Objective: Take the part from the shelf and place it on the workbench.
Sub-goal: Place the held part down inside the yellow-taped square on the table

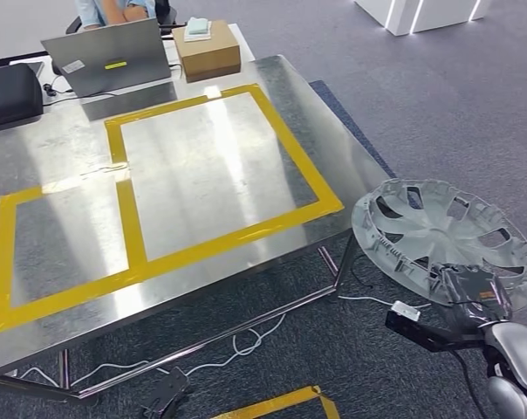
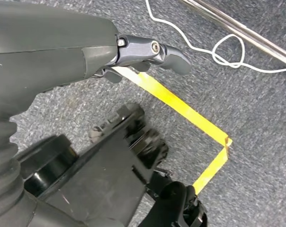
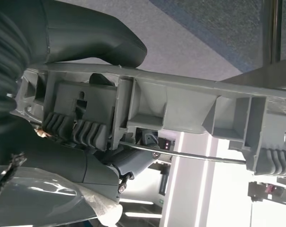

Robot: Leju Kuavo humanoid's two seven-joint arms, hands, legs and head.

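One wheel cover (image 1: 445, 229), gripped by the right hand (image 1: 470, 292); left hand (image 2: 98, 52) fingers spread, empty.

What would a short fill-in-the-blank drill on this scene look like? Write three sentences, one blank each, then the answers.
1. The right hand holds the grey wheel cover beyond the workbench's ____ edge.
2. The rectangles on the workbench are marked in ____ tape.
3. The left hand hangs over the ____ floor, holding nothing.

Answers: right; yellow; carpeted

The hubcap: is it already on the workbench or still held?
Held: the right hand grips the hubcap beyond the workbench edge, over carpet.
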